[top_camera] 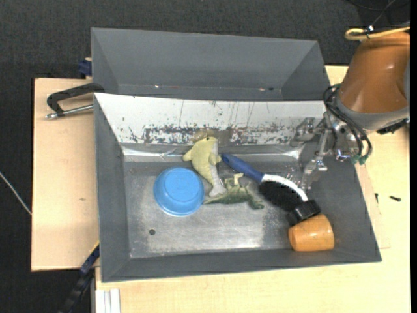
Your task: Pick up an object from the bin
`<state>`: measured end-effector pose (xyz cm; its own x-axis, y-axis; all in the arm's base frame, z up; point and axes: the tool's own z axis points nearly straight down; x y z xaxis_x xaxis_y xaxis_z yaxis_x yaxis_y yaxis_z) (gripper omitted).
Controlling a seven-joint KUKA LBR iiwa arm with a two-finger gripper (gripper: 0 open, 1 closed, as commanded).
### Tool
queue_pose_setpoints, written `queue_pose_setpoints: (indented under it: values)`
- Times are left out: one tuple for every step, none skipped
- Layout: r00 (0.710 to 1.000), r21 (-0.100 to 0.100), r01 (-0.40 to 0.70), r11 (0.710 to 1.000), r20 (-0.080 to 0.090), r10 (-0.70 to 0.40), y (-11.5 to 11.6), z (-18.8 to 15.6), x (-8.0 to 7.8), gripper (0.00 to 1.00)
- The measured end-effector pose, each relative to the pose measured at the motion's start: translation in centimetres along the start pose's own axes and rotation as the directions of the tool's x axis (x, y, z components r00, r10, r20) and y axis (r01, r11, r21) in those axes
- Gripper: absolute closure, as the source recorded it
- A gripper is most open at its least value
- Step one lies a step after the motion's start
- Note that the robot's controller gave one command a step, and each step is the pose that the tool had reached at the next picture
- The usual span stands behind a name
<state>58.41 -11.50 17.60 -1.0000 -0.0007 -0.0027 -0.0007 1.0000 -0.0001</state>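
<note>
Orange cover [373, 70]: the housing on my wrist, highest of all, above the bin's back right corner.
Bin [195, 70]: grey metal with sloping walls. Everything in it lies from left of the floor's middle to the right, and the floor by the left wall is bare.
Gripper [317, 165]: hangs below the cover, close to the right wall where it meets the back wall. I cannot tell whether it is set wide or narrow. Nothing shows in its grasp.
Brush [273, 186]: the thing nearest my gripper. Its black bristle head with a white edge lies just beside the gripper, toward the middle. Its blue handle points toward the back wall and the yellow toy.
Blue bowl [178, 192]: round, mouth down, left of the middle of the floor.
Orange block [312, 234]: rounded, near the front right corner, with a black piece [304, 210] touching its upper end.
Yellow soft toy [204, 159]: against the foot of the back wall, touching the bowl's rim.
Green toy animal [236, 197]: flat on the floor between the bowl and the brush head.
</note>
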Motion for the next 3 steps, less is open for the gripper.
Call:
queue_pose_setpoints:
  values:
    - [0.998, -0.009, -0.062, 0.998, -0.004, 0.062, -1.5, 10.2, 6.1, 0.00]
    - [0.998, -0.001, -0.062, 0.998, 0.004, 0.062, -2.0, 9.8, 5.9, 1.00]
    - [0.978, 0.003, 0.210, 0.978, 0.007, -0.210, -0.7, -3.1, 5.9, 1.00]
